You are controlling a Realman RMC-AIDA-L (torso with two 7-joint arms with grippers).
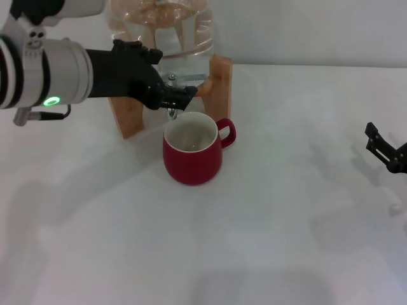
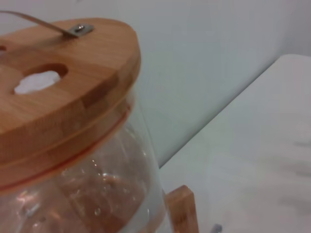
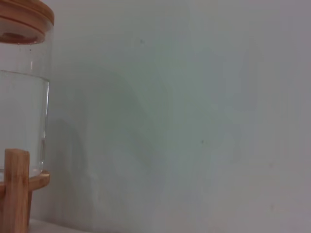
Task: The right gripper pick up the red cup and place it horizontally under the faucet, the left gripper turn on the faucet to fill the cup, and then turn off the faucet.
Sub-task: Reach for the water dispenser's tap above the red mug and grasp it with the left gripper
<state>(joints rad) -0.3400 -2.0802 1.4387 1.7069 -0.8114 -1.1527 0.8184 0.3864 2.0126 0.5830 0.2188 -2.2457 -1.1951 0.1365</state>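
The red cup [image 1: 193, 157] stands upright on the white table, handle to the right, directly under the faucet [image 1: 181, 79]. The faucet's chrome lever and small spout stick out of the clear water jug [image 1: 159, 28] in its wooden stand [image 1: 220, 79]. My left gripper [image 1: 175, 95], the black claw with the green light, reaches in from the left and is open at the faucet just above the cup's rim. My right gripper [image 1: 385, 148] is far right near the table edge, open, empty and well away from the cup.
The white table [image 1: 267, 241] spreads in front and to the right of the cup. The jug's wooden lid [image 2: 58, 82] takes up the upper left of the left wrist view. The right wrist view shows the jug [image 3: 22, 116], a stand leg [image 3: 14, 189] and a plain wall.
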